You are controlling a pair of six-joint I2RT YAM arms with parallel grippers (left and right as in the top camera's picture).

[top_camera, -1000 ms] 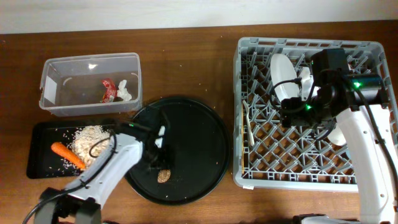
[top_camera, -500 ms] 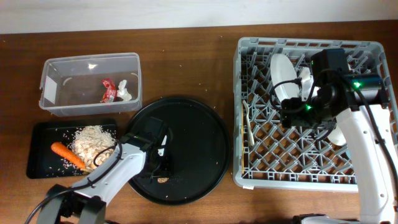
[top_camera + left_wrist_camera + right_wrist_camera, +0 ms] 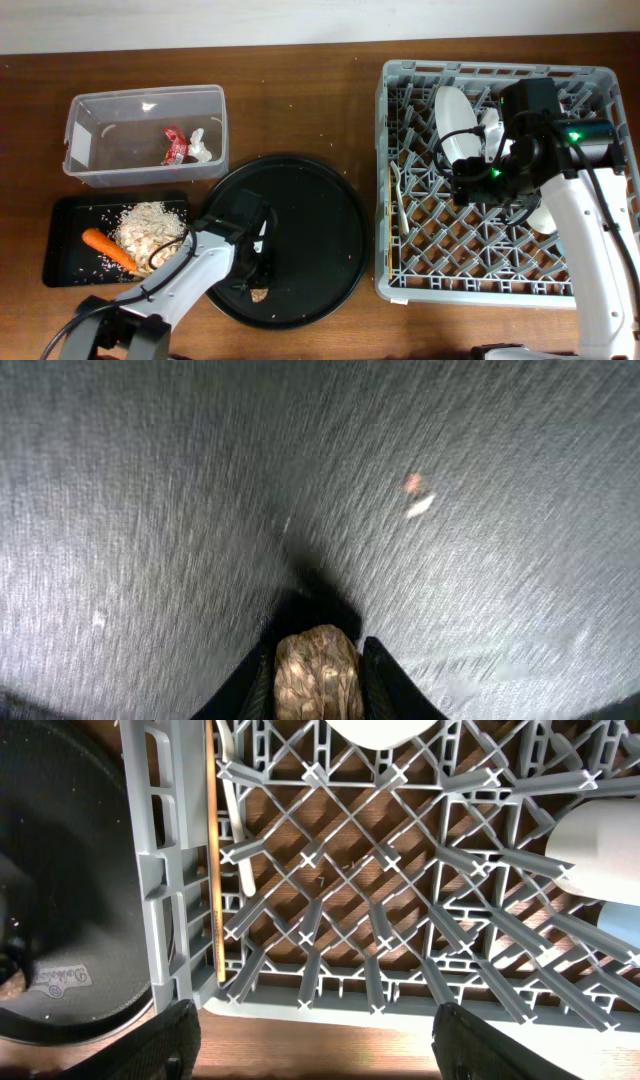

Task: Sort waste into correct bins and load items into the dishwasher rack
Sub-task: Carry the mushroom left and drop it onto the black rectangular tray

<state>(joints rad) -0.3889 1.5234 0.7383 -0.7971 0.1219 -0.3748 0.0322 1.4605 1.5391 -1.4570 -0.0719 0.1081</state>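
Note:
On the round black tray (image 3: 320, 230) lies the small brown pit (image 3: 318, 670), and my left gripper (image 3: 320, 655) is shut on it, a black finger pressed against each side. From overhead the pit (image 3: 259, 294) shows near the tray's front edge, just under the left gripper (image 3: 257, 283). My right gripper (image 3: 315, 1040) hangs open over the front part of the dishwasher rack (image 3: 600, 80), holding nothing. In the rack are a white dish (image 3: 455, 120), a white cup (image 3: 600, 840), a white fork (image 3: 235, 830) and a wooden chopstick (image 3: 212, 850).
The clear tub (image 3: 90, 165) at the back left holds a red wrapper (image 3: 175, 145) and white tissue (image 3: 203, 148). In front of it, the shallow black tray (image 3: 60, 260) carries an orange carrot (image 3: 105, 248) and pale food scraps (image 3: 150, 225). Crumbs dot the round tray.
My left arm came down toward the front of the round tray and its jaws closed around the pit. The right arm has not moved.

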